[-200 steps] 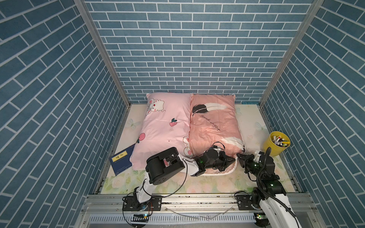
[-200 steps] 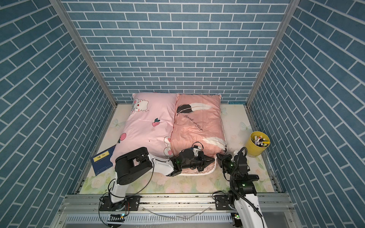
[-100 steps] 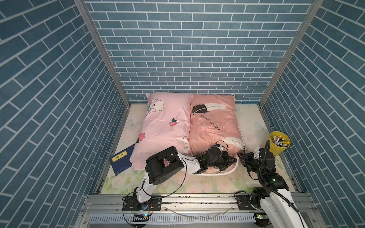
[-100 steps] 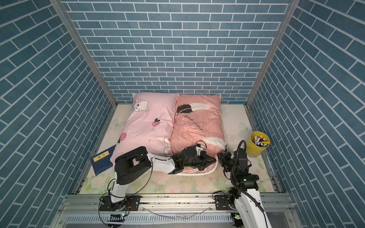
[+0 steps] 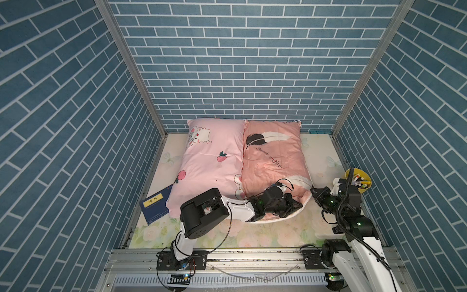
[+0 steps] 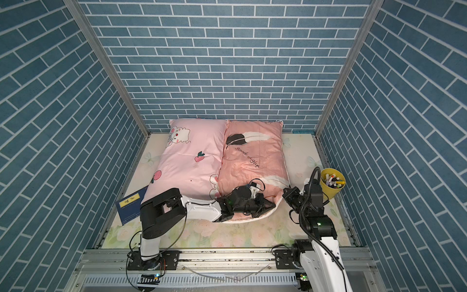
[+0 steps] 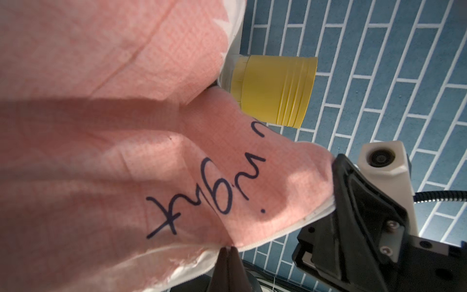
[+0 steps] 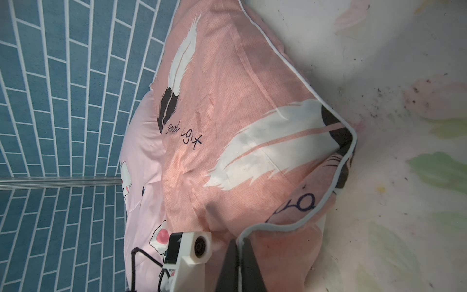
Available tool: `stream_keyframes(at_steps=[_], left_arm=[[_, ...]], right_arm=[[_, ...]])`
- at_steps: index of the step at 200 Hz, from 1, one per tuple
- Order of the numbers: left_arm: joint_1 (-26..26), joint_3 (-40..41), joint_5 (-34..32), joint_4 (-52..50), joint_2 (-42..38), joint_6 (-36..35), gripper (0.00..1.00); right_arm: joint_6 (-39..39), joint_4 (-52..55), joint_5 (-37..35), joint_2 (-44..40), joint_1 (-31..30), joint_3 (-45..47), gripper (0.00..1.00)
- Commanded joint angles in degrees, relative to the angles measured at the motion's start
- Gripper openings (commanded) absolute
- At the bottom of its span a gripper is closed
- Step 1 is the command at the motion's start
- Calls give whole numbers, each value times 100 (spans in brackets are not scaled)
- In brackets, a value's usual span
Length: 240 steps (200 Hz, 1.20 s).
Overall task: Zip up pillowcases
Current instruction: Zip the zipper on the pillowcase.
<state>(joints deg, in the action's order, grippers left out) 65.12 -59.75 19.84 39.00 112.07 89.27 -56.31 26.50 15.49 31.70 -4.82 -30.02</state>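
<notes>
The feather pillowcase [image 5: 273, 156] lies on the surface [image 5: 265, 232] beside the bunny pillowcase [image 5: 209, 161]. Both tools are pinched tight on the feather one's near edge — the left tool [image 7: 228, 255] at the white zip [image 7: 290, 229], the right tool [image 8: 237, 250] on the corner. Its zip looks only partly done; the bunny one's cannot be seen.

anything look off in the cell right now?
The salmon-pink feather-print fabric pillowcase has its near corner folded over, underside lettering showing. Dark specks litter the floral table cover beside it.
</notes>
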Motion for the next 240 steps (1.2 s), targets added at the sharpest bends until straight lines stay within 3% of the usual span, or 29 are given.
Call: stream_keyframes(at_steps=[1,54,151,240], left_arm=[[14,33,92,-418,-175,-278,0],[18,2,135,-536,-220,-428,0],[-17,-29,78,-1712,-651,-1209,0],[-17,-37,101,-1901,-635,-1304,0]], right_arm=[[433,105,-204,54,106,-365,0],[762,346,-208,223,370,-636,0],[1400,584,-451,709,605,-1278,0],[1782,607,-683,1146,697,-1891,0]])
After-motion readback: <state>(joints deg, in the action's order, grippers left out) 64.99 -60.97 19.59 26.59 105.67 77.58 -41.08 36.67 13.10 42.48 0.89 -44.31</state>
